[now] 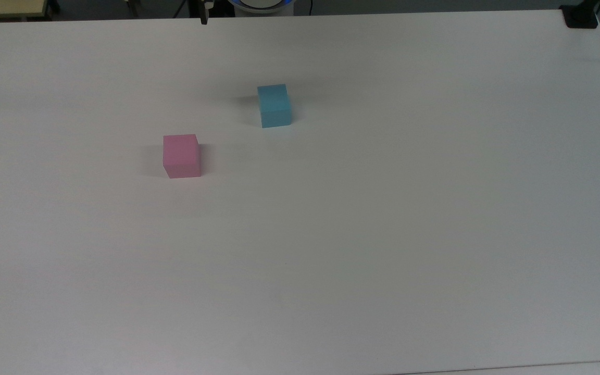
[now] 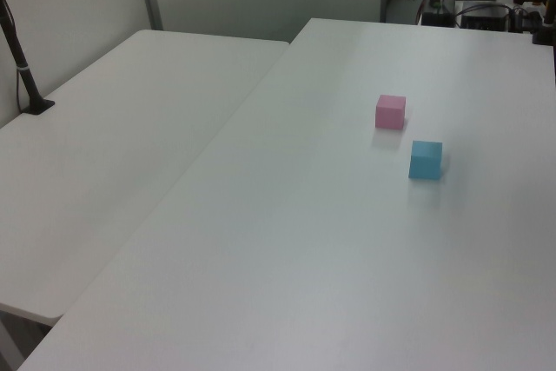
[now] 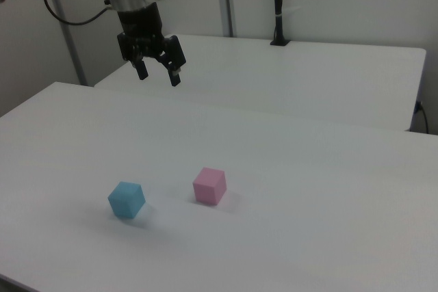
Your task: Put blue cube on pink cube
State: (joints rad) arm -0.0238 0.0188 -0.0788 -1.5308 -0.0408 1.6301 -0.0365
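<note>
2 matte cubes: blue cube (image 1: 274, 105), pink cube (image 1: 181, 155), apart.

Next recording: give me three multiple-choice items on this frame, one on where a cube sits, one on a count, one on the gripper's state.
1. In the top view, where is the pink cube relative to the blue cube?
A. lower left
B. on top of it
C. upper right

2. How many cubes lie on the table?
A. one
B. two
C. four

3. What is the gripper doing?
A. clamping the blue cube
B. pressing on the pink cube
C. hanging open above the table, holding nothing

Key: 1 A, the pink cube lies lower left of the blue cube, apart from it. 2 B, those two alone sit on the table. 3 C, the gripper has spread fingers with nothing between, high above both cubes.
</note>
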